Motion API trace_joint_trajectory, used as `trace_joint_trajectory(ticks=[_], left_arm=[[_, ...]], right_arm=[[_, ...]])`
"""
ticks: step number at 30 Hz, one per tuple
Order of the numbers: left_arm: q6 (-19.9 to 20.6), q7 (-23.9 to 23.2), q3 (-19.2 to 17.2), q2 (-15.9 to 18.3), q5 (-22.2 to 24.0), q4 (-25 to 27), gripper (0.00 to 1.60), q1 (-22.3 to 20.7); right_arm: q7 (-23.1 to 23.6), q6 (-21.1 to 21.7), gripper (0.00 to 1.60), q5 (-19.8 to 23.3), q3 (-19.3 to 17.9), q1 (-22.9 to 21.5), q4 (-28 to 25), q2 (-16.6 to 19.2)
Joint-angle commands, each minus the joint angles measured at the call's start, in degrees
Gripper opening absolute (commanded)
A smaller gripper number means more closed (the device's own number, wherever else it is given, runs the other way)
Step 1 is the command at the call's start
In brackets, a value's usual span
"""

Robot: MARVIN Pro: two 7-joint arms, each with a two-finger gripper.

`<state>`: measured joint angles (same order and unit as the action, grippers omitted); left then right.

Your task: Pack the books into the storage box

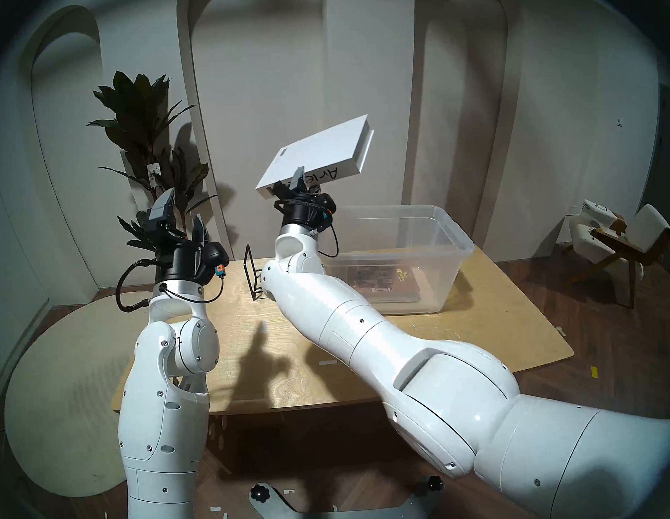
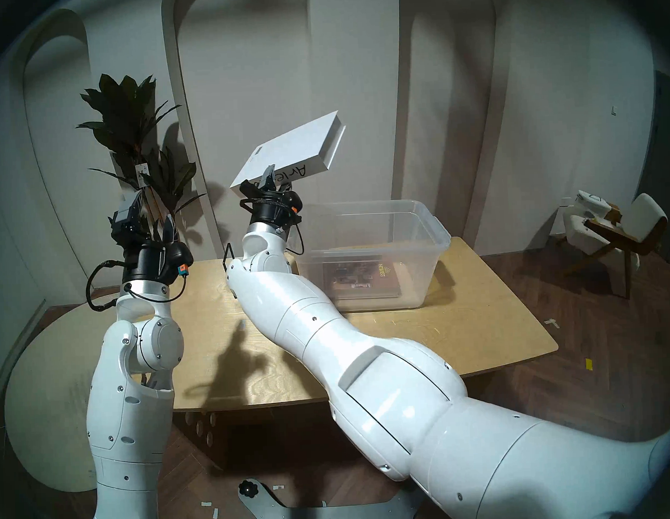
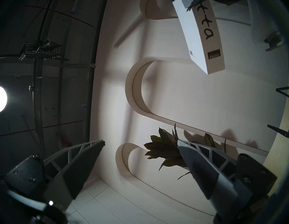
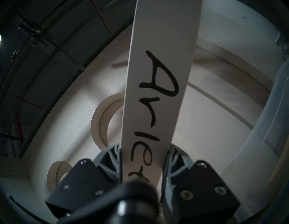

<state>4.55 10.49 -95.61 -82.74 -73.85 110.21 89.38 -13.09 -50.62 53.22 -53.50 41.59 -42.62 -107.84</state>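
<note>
White book (image 1: 314, 155): we see plain white covers and a white spine with black handwritten letters; from the left wrist, a small dark label with pale lettering sits near one end.
Brown book (image 1: 383, 282): we make out a brown cover with a photo collage and a yellow title.
Storage box (image 1: 450, 226): clear, colourless plastic.
Worktop (image 1: 480, 324): pale yellow wood with visible grain.
Book stand (image 1: 252, 271): thin black wire.
Arms: we see glossy white shells with silver rings and black wrists.
Left hand (image 1: 184, 220): grey and black.
Right hand (image 1: 291, 183): dark grey.
Plant (image 1: 142, 119): very dark green leaves.
Floor (image 1: 613, 357): dark brown wood.
</note>
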Motion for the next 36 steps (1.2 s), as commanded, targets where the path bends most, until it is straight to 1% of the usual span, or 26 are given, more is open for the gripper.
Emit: trace_joint_trajectory(ticks=[1,4,5,7,8,11,12,16,17,18,19,21,22,23,24,25,27,32,33,36], left_arm=[[0.1,0.3,-0.2,0.1,-0.1,0.8,1.60,-0.8],[0.3,0.3,-0.1,0.1,-0.2,0.7,1.60,-0.8],[0.4,0.3,-0.1,0.0,-0.3,0.7,1.60,-0.8],[0.5,0.4,-0.1,0.0,-0.4,0.7,1.60,-0.8],[0.5,0.4,-0.1,0.0,-0.4,0.7,1.60,-0.8],[0.7,0.4,0.0,-0.1,-0.5,0.6,1.60,-0.8],[0.7,0.4,0.0,-0.1,-0.5,0.6,1.60,-0.8],[1.0,0.4,0.0,-0.2,-0.7,0.5,1.60,-0.8],[1.0,0.4,0.0,-0.2,-0.7,0.5,1.60,-0.8],[1.0,0.4,0.0,-0.2,-0.7,0.5,1.60,-0.8],[1.1,0.4,0.0,-0.2,-0.7,0.5,1.60,-0.8],[1.2,0.4,0.0,-0.2,-0.8,0.4,1.60,-0.8],[1.2,0.4,0.0,-0.2,-0.8,0.4,1.60,-0.8],[1.3,0.4,0.1,-0.2,-0.9,0.4,1.60,-0.8],[1.3,0.4,0.1,-0.2,-0.9,0.4,1.60,-0.8],[1.3,0.4,0.1,-0.2,-0.9,0.4,1.60,-0.8],[1.4,0.5,0.1,-0.2,-0.9,0.4,1.60,-0.8],[1.6,0.5,0.2,-0.2,-1.1,0.4,1.60,-0.9],[1.6,0.5,0.2,-0.2,-1.1,0.4,1.60,-0.9],[1.8,0.5,0.2,-0.2,-1.2,0.4,1.60,-0.8]], right_arm=[[1.1,-1.9,0.00,-0.4,0.0,2.5,-6.1,2.3],[1.8,-2.2,0.00,-0.4,0.4,3.6,-7.7,2.6],[2.2,-2.2,0.00,-0.5,0.8,4.2,-9.2,2.8],[3.0,-2.6,0.00,-0.5,1.5,4.5,-10.4,2.2],[3.0,-2.6,0.00,-0.5,1.5,4.5,-10.4,2.2],[3.4,-2.9,0.00,0.2,1.9,5.8,-13.6,2.3],[3.4,-2.9,0.00,0.2,1.9,5.8,-13.6,2.3],[2.7,-3.2,0.00,1.2,1.0,7.5,-16.4,3.5],[2.7,-3.2,0.00,1.2,1.0,7.5,-16.4,3.5],[2.6,-3.2,0.00,1.4,0.8,8.0,-18.1,3.9],[2.4,-3.3,0.00,1.6,0.6,8.1,-17.9,4.0],[2.0,-3.0,0.00,2.5,0.1,9.0,-20.7,4.6],[2.0,-3.1,0.00,2.8,-0.2,8.9,-19.9,4.7],[1.5,-3.0,0.00,3.7,-1.0,9.8,-22.2,5.4],[1.5,-3.0,0.00,3.7,-1.0,9.8,-22.2,5.4],[1.0,-2.6,0.00,4.3,-1.4,10.5,-24.1,5.9],[0.6,-2.5,0.00,5.0,-2.0,10.9,-24.0,6.3],[-0.7,-1.6,0.00,7.0,-2.8,12.8,-28.1,7.6],[-0.7,-1.6,0.00,7.0,-2.8,12.8,-28.1,7.6],[-1.7,-0.7,0.00,8.3,-2.7,14.3,-30.9,8.2]])
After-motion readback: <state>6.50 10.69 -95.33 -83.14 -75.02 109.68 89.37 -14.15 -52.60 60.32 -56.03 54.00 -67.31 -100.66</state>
